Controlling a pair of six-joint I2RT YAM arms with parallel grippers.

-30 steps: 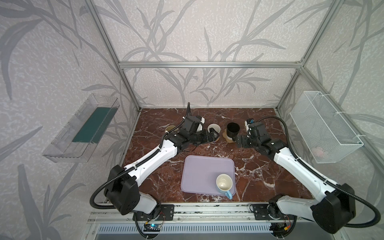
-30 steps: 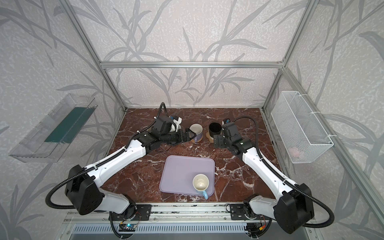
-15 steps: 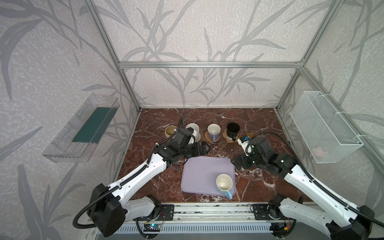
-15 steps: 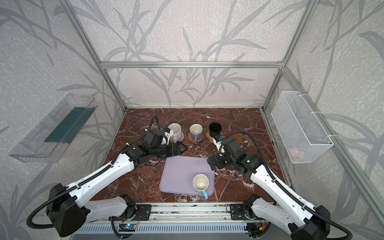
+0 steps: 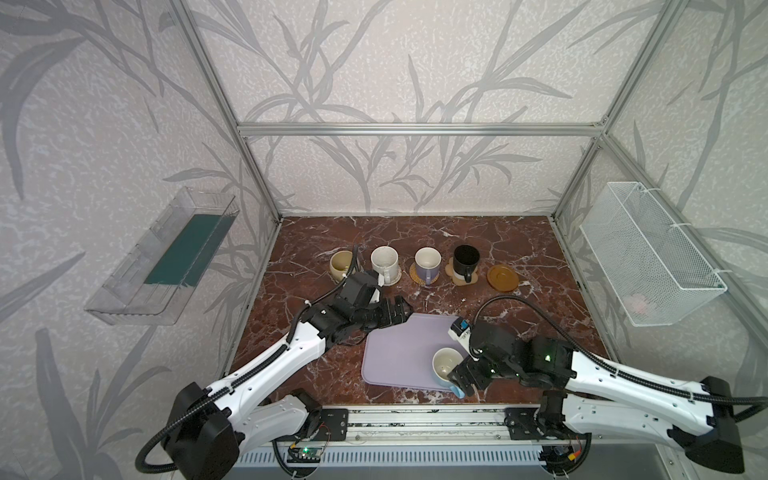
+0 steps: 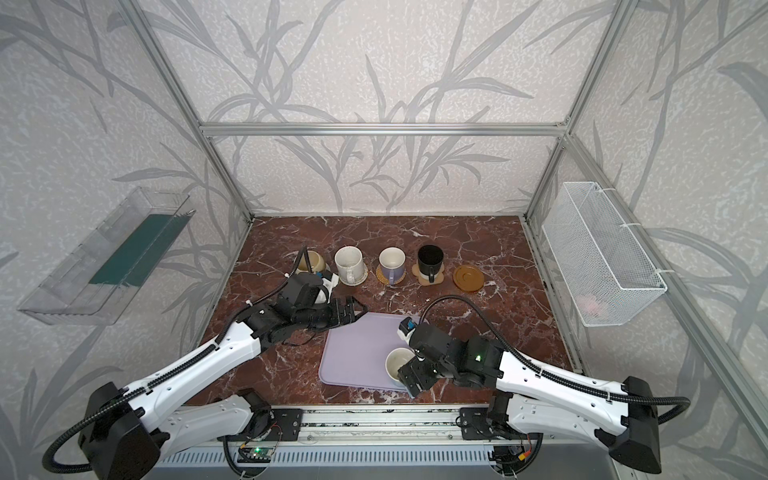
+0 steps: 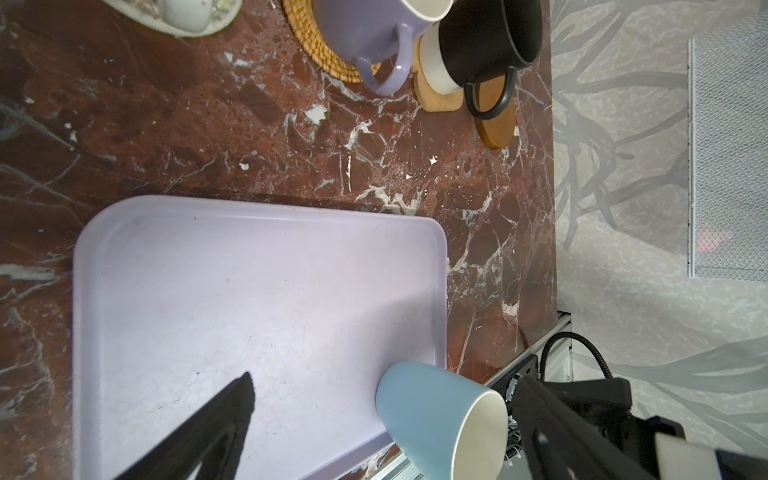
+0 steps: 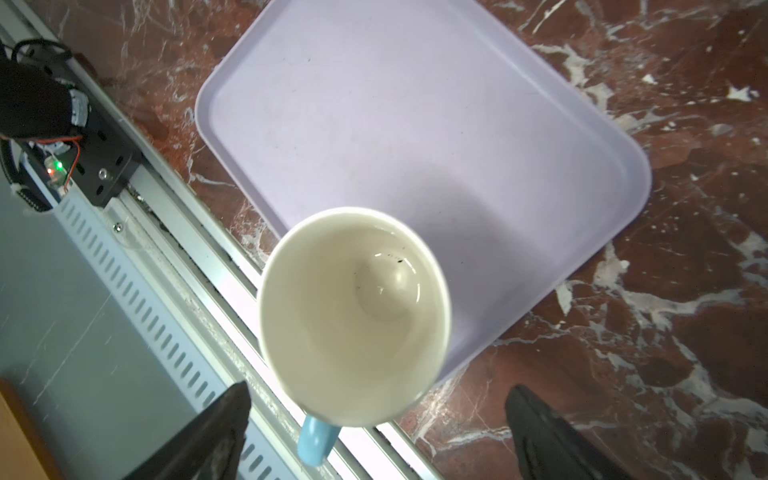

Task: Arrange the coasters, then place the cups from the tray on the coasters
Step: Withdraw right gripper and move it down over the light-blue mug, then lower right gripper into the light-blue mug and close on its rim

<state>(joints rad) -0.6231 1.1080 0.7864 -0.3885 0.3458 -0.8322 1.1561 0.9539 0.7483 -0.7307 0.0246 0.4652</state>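
A light blue cup (image 5: 444,365) (image 8: 353,316) stands upright on the lavender tray's (image 5: 395,353) front right corner, with its handle (image 8: 316,440) toward the front rail. My right gripper (image 5: 459,380) (image 8: 378,388) hovers open over it, one finger on each side of the rim and neither touching. Over the tray's back left corner my left gripper (image 5: 405,309) (image 7: 384,378) is open and empty. In the back row stand a beige cup (image 5: 343,264), a speckled cup (image 5: 384,262), a lavender cup (image 5: 428,264) on a rattan coaster (image 7: 316,45), and a black cup (image 5: 465,262) on a paw coaster (image 5: 457,277). A brown coaster (image 5: 503,277) is bare.
A white wire basket (image 5: 648,253) hangs on the right wall and a clear shelf (image 5: 166,253) on the left wall. The aluminium rail (image 5: 415,419) runs along the table's front edge, just beyond the blue cup's handle.
Both arms pulled back from the cups in the back row toward the front. The right gripper came over the blue cup and the left gripper came to the tray's back left corner.
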